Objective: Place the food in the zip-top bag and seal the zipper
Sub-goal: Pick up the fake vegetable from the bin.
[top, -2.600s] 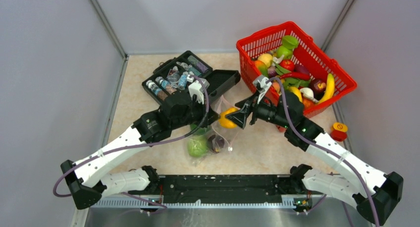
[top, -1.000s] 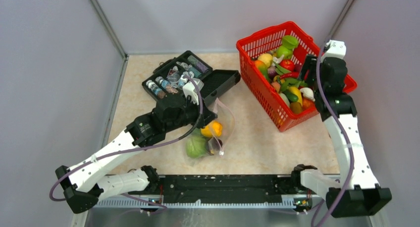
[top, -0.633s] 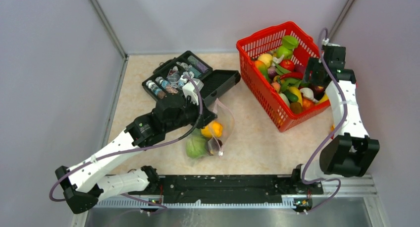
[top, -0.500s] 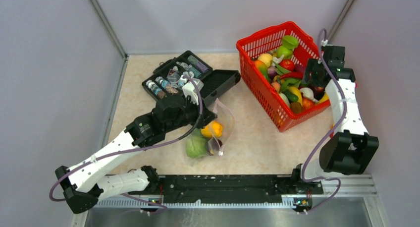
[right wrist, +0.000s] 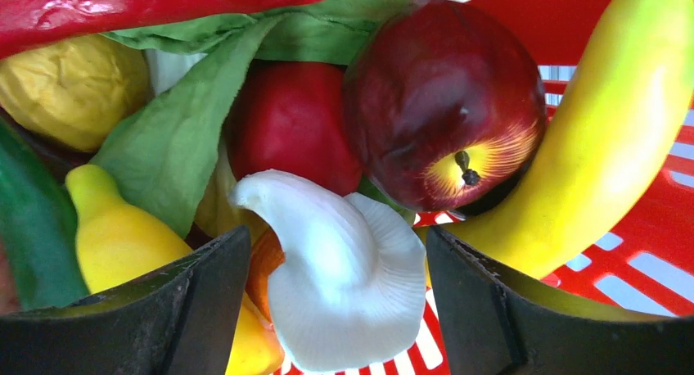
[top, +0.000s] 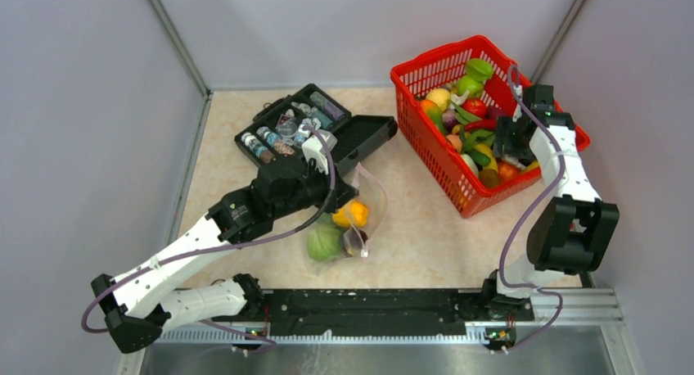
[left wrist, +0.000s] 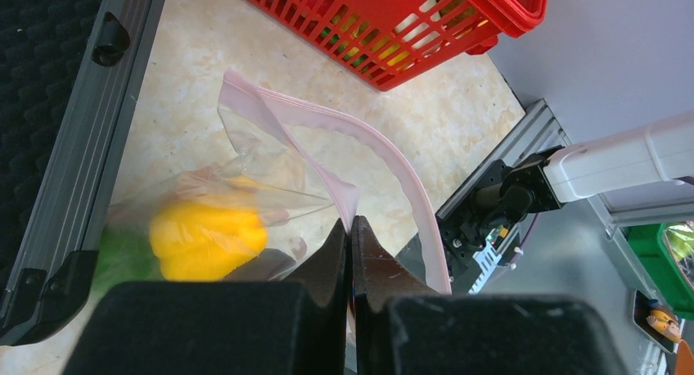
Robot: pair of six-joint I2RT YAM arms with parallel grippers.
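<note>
The right arm has swung away from the bag point(top: 364, 196) and now dips into the red basket point(top: 434, 60). The pepper point(top: 350, 214) it carried lies inside the bag. The left arm has not shifted.

The right end effector point(right wrist: 344, 303) hangs spread and empty, its fingers on either side of a white mushroom point(right wrist: 348, 256) directly below it. A red apple point(right wrist: 442, 105) sits just beyond the mushroom, and a banana point(right wrist: 610, 121) curves past the right finger.

The left end effector point(left wrist: 350, 242) is pressed together, pinching one lip of the bag and holding the mouth up off the surface point(top: 425, 236). The pink zipper point(left wrist: 393, 166) arcs open just ahead of it. The pepper, a green cabbage point(top: 325, 242) and a dark fruit point(top: 357, 239) rest in the bag just beneath it.

By the look of it the task is partway done. Three pieces are bagged, many more remain in the basket, and the zipper is not yet sealed.
</note>
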